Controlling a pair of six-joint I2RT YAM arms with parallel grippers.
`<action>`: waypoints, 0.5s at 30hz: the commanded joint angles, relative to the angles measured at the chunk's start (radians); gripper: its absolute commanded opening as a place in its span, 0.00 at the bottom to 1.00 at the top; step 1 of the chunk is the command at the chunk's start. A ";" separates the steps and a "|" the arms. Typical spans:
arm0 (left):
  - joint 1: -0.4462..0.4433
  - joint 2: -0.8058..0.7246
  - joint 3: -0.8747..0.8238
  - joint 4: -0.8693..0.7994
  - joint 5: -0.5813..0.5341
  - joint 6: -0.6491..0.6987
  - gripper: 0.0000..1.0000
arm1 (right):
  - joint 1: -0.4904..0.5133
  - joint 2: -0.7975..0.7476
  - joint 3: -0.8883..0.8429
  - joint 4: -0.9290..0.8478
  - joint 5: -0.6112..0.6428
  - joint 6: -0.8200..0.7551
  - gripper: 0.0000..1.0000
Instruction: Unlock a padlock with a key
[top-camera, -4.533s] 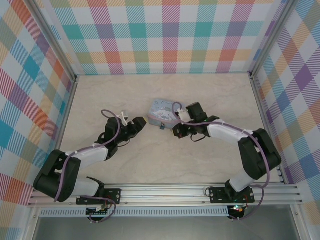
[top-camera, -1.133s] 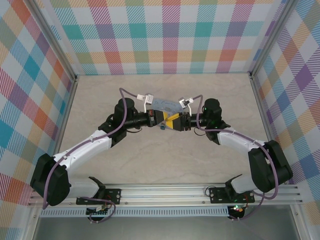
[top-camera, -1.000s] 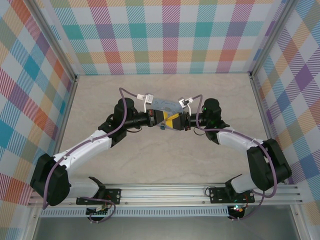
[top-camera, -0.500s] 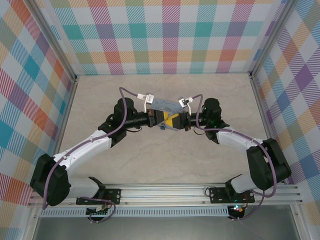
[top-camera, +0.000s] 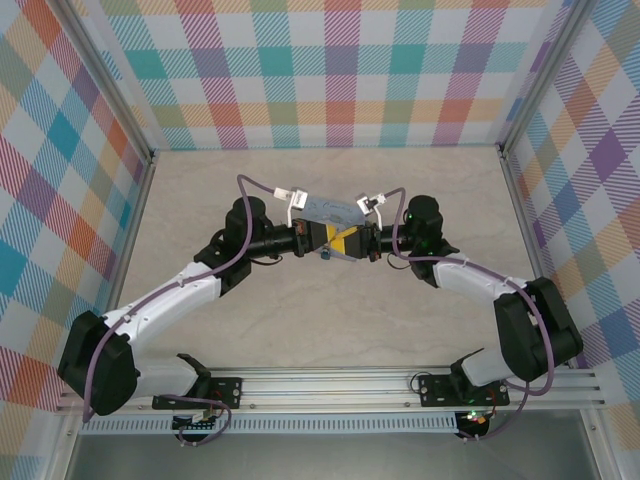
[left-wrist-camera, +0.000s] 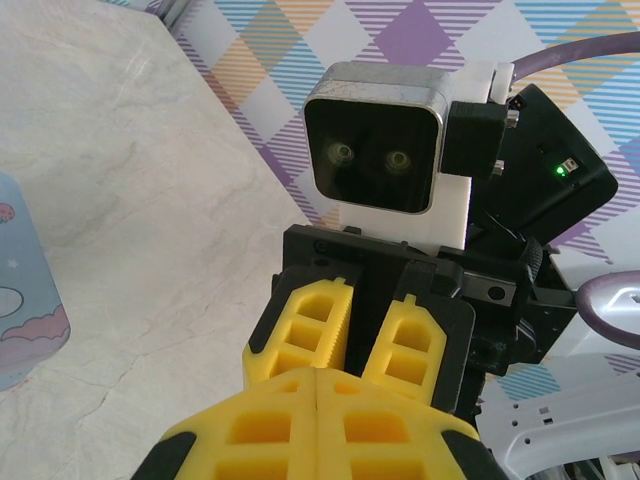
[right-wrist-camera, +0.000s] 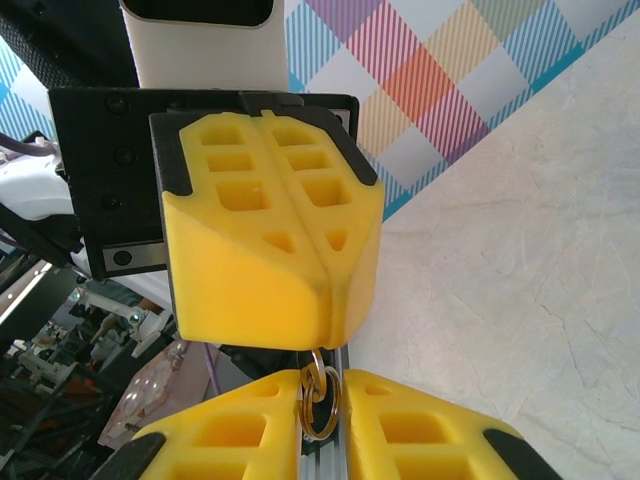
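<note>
The teal-blue padlock (top-camera: 326, 256) lies on the table just in front of the pale blue tin (top-camera: 330, 210). Above it my two grippers meet tip to tip. My left gripper (top-camera: 328, 238) (left-wrist-camera: 316, 374) is shut, and small brass key rings (right-wrist-camera: 321, 404) hang out of its closed yellow tips (right-wrist-camera: 325, 298). The key itself is hidden between those pads. My right gripper (top-camera: 348, 244) (right-wrist-camera: 322, 388) faces it, its two fingers pressed close on either side of the rings. In the left wrist view the right gripper (left-wrist-camera: 358, 325) shows a narrow gap.
The tin (left-wrist-camera: 22, 300) stands right behind the grippers. Checked walls (top-camera: 340, 70) close the table on three sides, and a metal rail (top-camera: 330, 385) runs along the near edge. Pale tabletop (top-camera: 330, 320) lies open in front of the grippers.
Since the oldest frame both grippers have risen from the table and met tip to tip over the padlock. Over the last second the arms barely shift.
</note>
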 joint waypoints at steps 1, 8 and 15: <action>-0.012 -0.034 -0.015 0.030 0.033 0.033 0.00 | -0.001 -0.026 0.035 -0.012 -0.015 -0.027 0.18; -0.012 -0.025 -0.014 0.038 0.057 0.035 0.00 | -0.001 -0.013 0.039 0.023 -0.029 0.002 0.18; -0.012 -0.022 -0.015 0.035 0.069 0.047 0.00 | 0.000 -0.004 0.045 0.038 -0.036 0.014 0.15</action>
